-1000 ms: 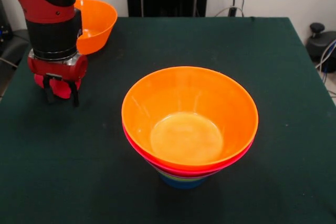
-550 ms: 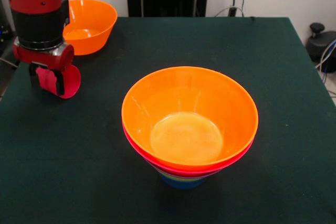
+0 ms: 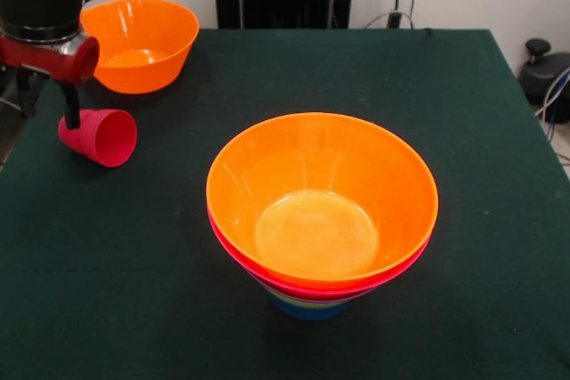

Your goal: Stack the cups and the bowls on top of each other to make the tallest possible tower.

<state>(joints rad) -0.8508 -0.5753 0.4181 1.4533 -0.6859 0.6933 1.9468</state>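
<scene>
- Worktop (image 3: 463,131): dark green cloth, mostly bare. Soft surface; a round thing lying on it could roll if nudged.
- Tower (image 3: 322,220): nested bowls at the centre, toward the near edge. Top bowl is large, orange-yellow, with a pink rim just under it, thin coloured bands below, and a small blue base (image 3: 307,311) showing at the bottom. Judgement: it widens upward from a narrow foot, so it is top-heavy. A sideways knock from the arm, or anything dropped off-centre into the top bowl, could tip it.
- Loose orange bowl (image 3: 147,42): upright at the far left corner, well apart from the tower and close to the worktop's edge. Risk: an arm swinging through that corner could shove it off.
- Gripper (image 3: 44,100): at the left edge, raised above the worktop, fingers spread and holding nothing. One finger (image 3: 70,117) hangs just at the closed end of the red cup; I cannot tell whether it touches.
- Red cup (image 3: 100,136): lying on its side, mouth facing right and toward the camera, near the left edge, just in front of the loose bowl. Risks: on its side it is awkward to grasp; a closing finger may push it rolling rather than catch it, possibly off the left edge.
- Blue cup: not seen.
</scene>
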